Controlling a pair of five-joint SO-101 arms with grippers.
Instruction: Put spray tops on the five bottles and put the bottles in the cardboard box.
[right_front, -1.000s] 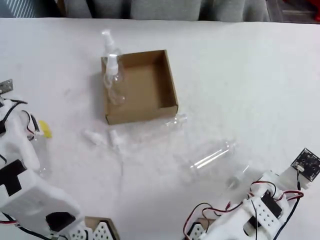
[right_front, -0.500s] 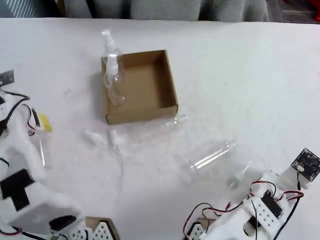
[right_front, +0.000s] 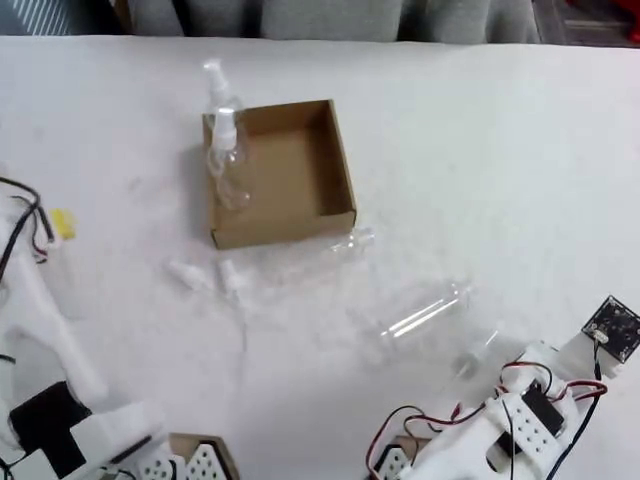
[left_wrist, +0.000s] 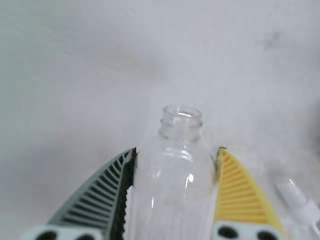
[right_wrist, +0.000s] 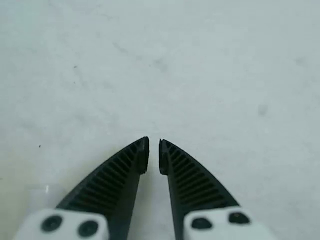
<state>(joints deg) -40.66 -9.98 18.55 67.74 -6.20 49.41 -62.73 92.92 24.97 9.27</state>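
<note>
On the matte white table (right_front: 480, 150) sits a square, shallow cardboard box (right_front: 300, 165) of plain brown board, open at the top. At its left wall are two clear plastic bottles with white spray tops already on. One of them (right_front: 230, 165) lies along the inside of that wall. The other (right_front: 218, 88) is at the far corner, and whether it is in the box cannot be told. Two more clear, round-bodied bottles lie uncapped on the table: one (right_front: 345, 245) just beside the box's near right corner, one (right_front: 420, 315) farther toward the right arm. Three loose spray tops lie apart from them: two (right_front: 185, 272) (right_front: 230, 275) side by side in front of the box, a third (right_front: 480, 350) near the right arm. The fifth bottle (left_wrist: 172, 185), smooth, transparent and with a bare threaded neck, is clamped at its shoulders by the left gripper (left_wrist: 175, 151), between one grey ribbed finger (left_wrist: 100, 200) and one yellow ribbed finger (left_wrist: 240, 195). The right gripper (right_wrist: 154, 150), with black ribbed fingers, is drawn together almost tip to tip over bare table and holds nothing.
</note>
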